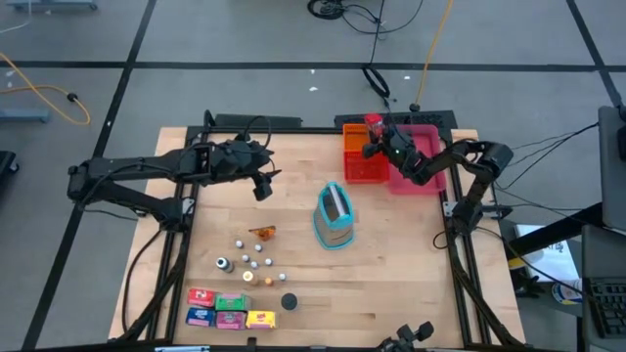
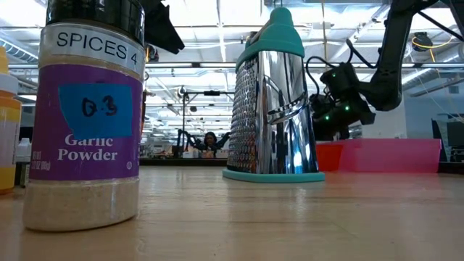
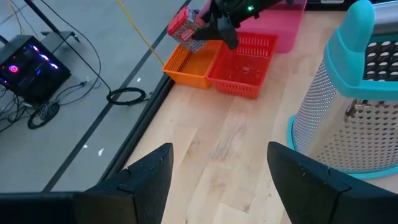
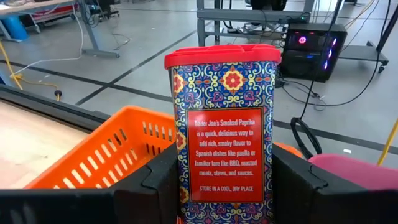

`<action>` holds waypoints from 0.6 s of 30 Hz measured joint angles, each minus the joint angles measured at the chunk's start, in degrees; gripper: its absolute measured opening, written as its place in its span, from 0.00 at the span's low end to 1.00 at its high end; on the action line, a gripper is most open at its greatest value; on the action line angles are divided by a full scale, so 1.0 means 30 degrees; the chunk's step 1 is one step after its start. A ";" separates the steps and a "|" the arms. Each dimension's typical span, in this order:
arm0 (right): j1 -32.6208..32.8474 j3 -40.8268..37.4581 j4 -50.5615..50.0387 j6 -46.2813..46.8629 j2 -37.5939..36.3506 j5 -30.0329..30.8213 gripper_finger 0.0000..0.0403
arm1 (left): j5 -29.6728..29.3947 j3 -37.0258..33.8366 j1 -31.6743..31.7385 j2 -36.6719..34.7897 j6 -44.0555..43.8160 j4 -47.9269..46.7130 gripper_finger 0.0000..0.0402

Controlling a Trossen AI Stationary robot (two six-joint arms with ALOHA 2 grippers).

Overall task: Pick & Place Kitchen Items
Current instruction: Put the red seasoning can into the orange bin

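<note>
My right gripper is shut on a red smoked-paprika tin and holds it over the orange basket at the table's far right; the tin also shows in the high view and the left wrist view. My left gripper hangs open above the table's left centre, with nothing between its fingers. Tiny spice bottles stand on the wood near the front left. A garlic powder jar shows close up in the low view. Small coloured boxes lie by the near edge. My right gripper pinches the tin's lower body between its two fingers, one on each narrow side. The fingers come nearly level from the table's right. The tin stands upright with its red lid up, above the orange basket; the gripper hides its bottom.
A red basket sits against the orange one, with a pink tray to the right of them. A steel grater with teal trim stands mid-table. Bare wood lies between the grater and the baskets.
</note>
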 joint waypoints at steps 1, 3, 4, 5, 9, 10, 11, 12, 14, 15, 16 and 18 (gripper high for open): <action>0.0015 0.0007 0.0001 0.0006 -0.0003 0.0118 0.43 | 0.0000 0.0000 0.0000 0.0007 0.0000 0.0000 0.64; 0.0022 0.0007 -0.0060 0.0079 -0.0003 0.0467 0.43 | 0.0000 0.0000 0.0000 0.0015 -0.0007 0.0000 0.64; 0.0021 0.0006 -0.0085 0.0131 -0.0003 0.0440 0.43 | 0.0000 0.0000 0.0000 0.0015 -0.0027 0.0000 0.64; 0.0015 0.0007 -0.0072 0.0137 -0.0003 0.0472 0.43 | 0.0000 0.0000 0.0000 0.0015 -0.0029 0.0000 0.64; 0.0022 0.0007 -0.0079 0.0137 -0.0003 0.0421 0.43 | 0.0000 0.0000 0.0000 0.0015 -0.0029 0.0000 0.64; 0.0022 0.0007 -0.0079 0.0137 -0.0003 0.0421 0.44 | 0.0001 0.0000 0.0000 0.0015 -0.0029 0.0000 0.64; 0.0022 0.0007 -0.0076 0.0137 -0.0003 0.0418 0.48 | 0.0000 0.0000 0.0000 0.0015 -0.0029 0.0000 0.64; 0.0022 0.0007 -0.0070 0.0137 -0.0003 0.0417 0.52 | 0.0007 0.0000 0.0000 0.0015 -0.0029 0.0000 0.64; 0.0022 0.0007 -0.0007 0.0151 -0.0003 0.0414 0.62 | 0.0000 0.0000 0.0000 0.0015 -0.0029 0.0000 0.64; 0.0022 0.0007 -0.0020 0.0162 -0.0003 0.0426 0.65 | 0.0000 0.0000 0.0000 0.0015 -0.0029 0.0000 0.64; 0.0022 0.0007 -0.0044 0.0165 -0.0003 0.0414 0.68 | 0.0000 0.0000 0.0000 0.0015 -0.0029 0.0000 0.64; 0.0022 0.0007 -0.0071 0.0151 -0.0003 0.0408 0.72 | 0.0007 0.0000 0.0000 0.0015 -0.0029 0.0000 0.64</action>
